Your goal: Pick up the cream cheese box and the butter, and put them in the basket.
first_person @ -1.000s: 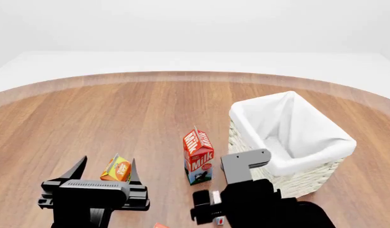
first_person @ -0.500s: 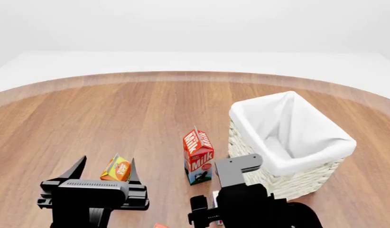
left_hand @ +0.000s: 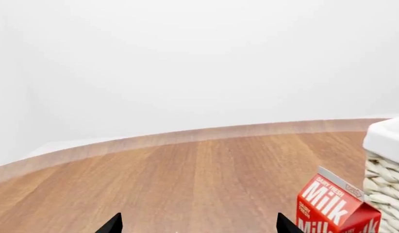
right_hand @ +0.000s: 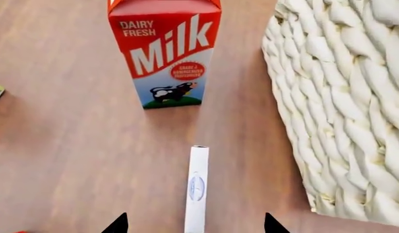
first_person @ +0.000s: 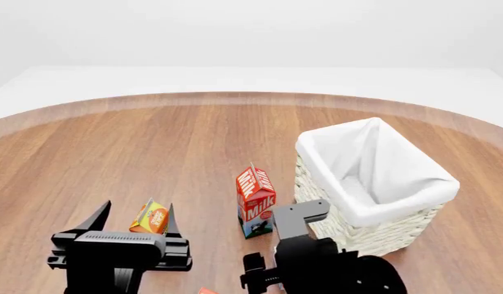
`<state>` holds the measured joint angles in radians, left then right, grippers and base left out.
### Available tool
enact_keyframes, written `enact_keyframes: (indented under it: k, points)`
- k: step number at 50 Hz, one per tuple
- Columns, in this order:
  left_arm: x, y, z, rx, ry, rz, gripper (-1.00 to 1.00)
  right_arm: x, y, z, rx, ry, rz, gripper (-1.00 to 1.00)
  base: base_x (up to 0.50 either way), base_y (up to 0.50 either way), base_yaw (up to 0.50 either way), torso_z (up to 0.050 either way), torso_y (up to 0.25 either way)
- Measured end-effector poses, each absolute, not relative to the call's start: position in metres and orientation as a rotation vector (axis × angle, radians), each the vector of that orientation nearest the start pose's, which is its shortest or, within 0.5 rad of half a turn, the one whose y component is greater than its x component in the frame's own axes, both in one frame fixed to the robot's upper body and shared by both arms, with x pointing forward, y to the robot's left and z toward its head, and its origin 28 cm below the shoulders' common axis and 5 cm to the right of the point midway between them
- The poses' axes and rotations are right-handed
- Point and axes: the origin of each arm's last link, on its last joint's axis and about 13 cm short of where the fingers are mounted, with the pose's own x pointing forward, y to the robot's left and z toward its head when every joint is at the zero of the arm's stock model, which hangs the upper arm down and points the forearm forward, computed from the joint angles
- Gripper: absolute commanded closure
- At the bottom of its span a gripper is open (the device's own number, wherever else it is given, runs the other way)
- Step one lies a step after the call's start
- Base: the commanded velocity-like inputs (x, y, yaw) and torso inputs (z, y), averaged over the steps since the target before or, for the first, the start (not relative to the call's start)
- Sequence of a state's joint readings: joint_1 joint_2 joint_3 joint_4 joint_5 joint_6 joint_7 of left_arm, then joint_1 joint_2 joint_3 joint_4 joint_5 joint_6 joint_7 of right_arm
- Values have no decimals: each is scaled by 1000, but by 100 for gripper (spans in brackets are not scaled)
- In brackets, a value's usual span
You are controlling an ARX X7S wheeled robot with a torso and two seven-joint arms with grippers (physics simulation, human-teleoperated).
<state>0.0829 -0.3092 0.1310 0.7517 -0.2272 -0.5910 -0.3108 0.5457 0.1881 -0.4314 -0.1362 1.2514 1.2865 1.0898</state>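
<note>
Left claw: fingers spread wide, pointing forward, level, held low at the near bench edge. Right claw: fingertips apart in the wrist view, tilted downward; arm low near the near edge, wrist bracket raised.

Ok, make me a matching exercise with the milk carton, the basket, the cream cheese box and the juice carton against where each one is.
Things:
1. milk carton
2. basket
3. cream cheese box
4. juice carton

Places:
A. behind the left gripper, between its fingers in the head view
B. standing upright on the table, just left of the basket
C. on the table ahead of the right gripper, between its fingertips
D. at the right of the table, largest item

Pairs: 1-B, 2-D, 3-C, 4-A
</note>
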Motion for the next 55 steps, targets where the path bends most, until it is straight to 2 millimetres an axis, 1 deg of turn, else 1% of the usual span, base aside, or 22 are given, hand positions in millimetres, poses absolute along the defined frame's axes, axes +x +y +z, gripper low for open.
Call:
enact_keyframes:
  k: [32,55]
  points:
    - [167,216,109,96,-39,7,-100,244,-24,87,-174,932,126,-100,0,0,0,0,0]
    - [166,216,109,96,-39,7,-100,248,-22,69,-185,976,125,-100,0,0,0,0,0]
